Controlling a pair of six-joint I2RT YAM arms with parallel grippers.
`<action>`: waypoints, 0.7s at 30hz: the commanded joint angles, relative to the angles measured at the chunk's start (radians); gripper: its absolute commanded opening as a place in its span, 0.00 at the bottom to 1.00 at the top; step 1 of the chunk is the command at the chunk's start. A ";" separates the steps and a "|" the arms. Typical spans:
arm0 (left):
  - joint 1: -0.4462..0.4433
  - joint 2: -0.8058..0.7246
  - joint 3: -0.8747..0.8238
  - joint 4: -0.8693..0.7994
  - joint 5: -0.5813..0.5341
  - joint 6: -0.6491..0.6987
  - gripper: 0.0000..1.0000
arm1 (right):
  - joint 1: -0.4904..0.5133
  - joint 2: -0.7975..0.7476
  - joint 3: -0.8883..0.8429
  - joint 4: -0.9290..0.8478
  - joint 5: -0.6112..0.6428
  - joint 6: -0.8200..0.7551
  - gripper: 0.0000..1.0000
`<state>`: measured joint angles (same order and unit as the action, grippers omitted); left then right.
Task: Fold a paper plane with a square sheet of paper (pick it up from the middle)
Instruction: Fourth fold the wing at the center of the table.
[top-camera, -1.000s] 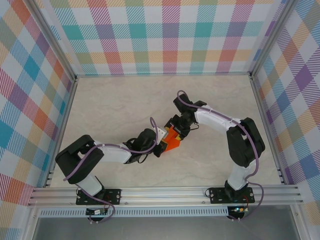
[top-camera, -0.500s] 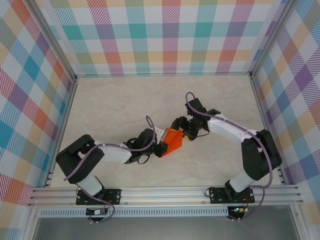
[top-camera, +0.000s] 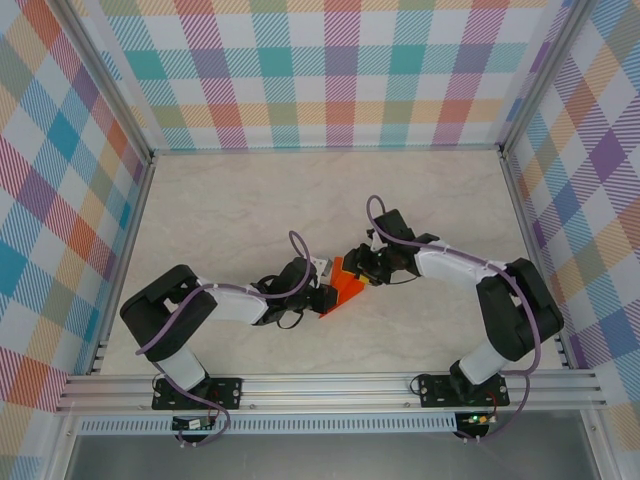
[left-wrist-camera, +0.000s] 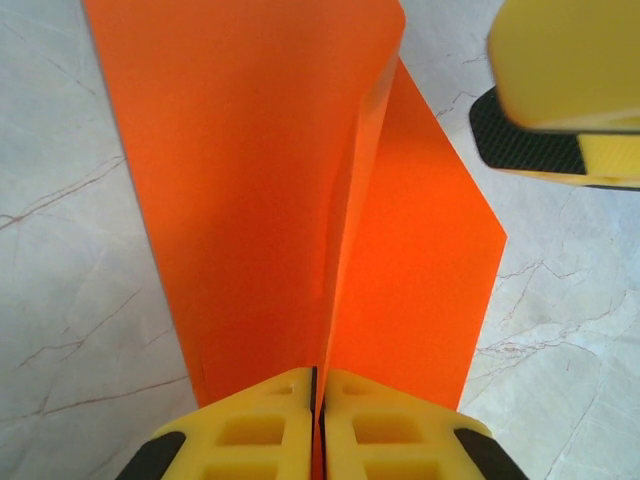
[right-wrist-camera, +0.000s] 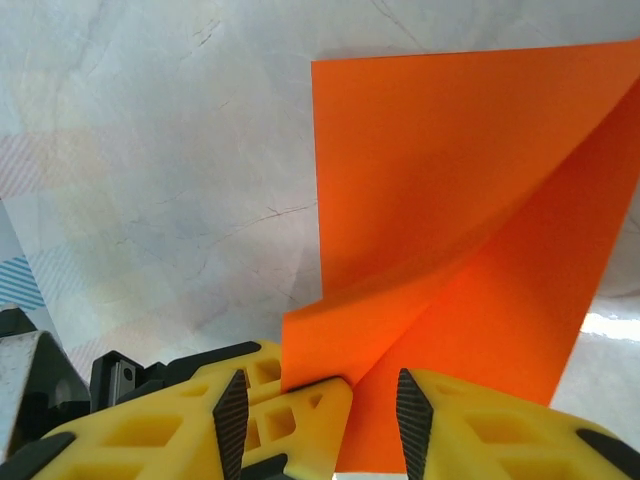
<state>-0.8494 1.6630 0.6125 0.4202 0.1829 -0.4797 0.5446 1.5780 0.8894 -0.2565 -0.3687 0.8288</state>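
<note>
Paper (top-camera: 348, 290) | middle of bench (top-camera: 220, 210), half-folded, between both claws | crease (left-wrist-camera: 335, 250) runs from left claw (left-wrist-camera: 318, 385) toward right claw (right-wrist-camera: 320, 395) | left claw clamped on crease end | right claw apart, straddling far corner

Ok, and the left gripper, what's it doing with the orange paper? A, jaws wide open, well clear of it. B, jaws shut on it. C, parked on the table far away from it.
B: the left wrist view shows the left gripper closed tight, with the orange paper caught between its jaws.
</note>
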 joint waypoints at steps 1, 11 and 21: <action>-0.003 0.002 0.020 -0.001 0.017 -0.013 0.09 | -0.003 0.029 -0.009 0.023 -0.029 -0.009 0.45; -0.003 0.003 0.020 -0.021 0.006 -0.042 0.10 | -0.003 0.058 -0.062 0.079 -0.007 0.067 0.43; -0.003 -0.008 0.010 -0.001 0.035 -0.061 0.16 | -0.003 0.101 -0.062 0.123 -0.012 0.078 0.42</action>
<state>-0.8494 1.6630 0.6125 0.4175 0.1921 -0.5320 0.5446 1.6638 0.8261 -0.1638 -0.3763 0.9009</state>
